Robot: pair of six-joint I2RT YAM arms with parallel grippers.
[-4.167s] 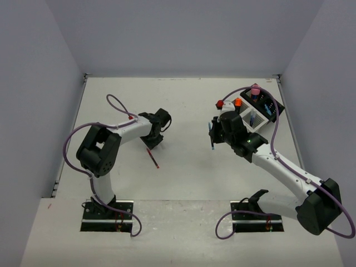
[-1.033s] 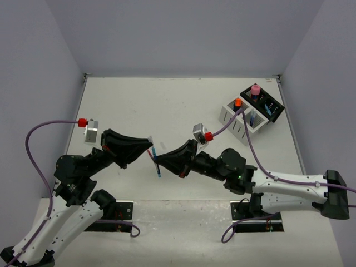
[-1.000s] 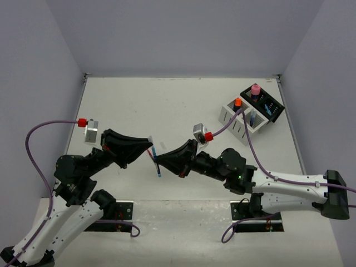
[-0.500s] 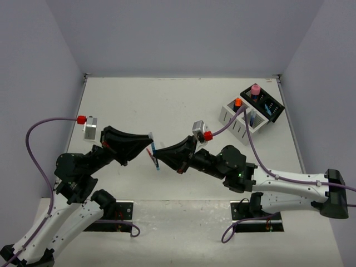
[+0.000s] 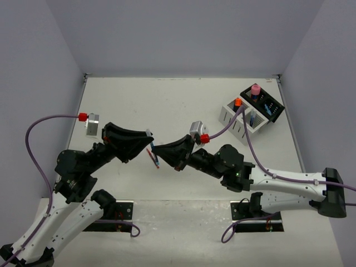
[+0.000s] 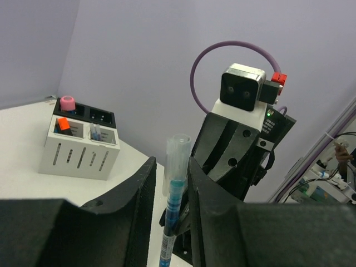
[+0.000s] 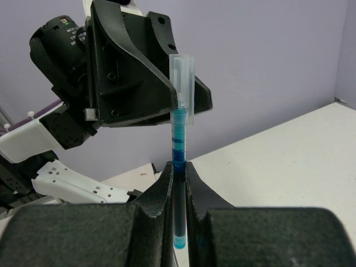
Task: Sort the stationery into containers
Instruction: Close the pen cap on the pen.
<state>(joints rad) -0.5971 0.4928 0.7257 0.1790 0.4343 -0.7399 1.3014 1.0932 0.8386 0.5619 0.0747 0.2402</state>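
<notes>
At the bottom of the right wrist view, the right gripper (image 7: pixel 178 173) has its two black fingers pressed together on the lower barrel of a thin blue pen with a clear plastic cap (image 7: pixel 180 111). The pen stands upright, cap uppermost.

In the left wrist view the same pen rises through the gap of the left gripper (image 6: pixel 170 169). Its fingers stand apart, with a sliver of daylight showing on the left side of the cap, so they are not squeezing the pen.

From above, both grippers meet at the centre of the frame over the white table (image 5: pixel 183 100). A thin red pen (image 5: pixel 149 153) shows on the surface just below them.

Further back, in the upper right of the top view, sits the white slotted organiser box with two compartments (image 5: pixel 229 118). An orange-capped highlighter (image 5: pixel 237 102) stands in one compartment and a blue pen (image 5: pixel 252 119) in the other. Touching its far side is the black organiser box (image 5: pixel 276 105), which holds the stubby pink cylinder (image 5: pixel 255 89).
</notes>
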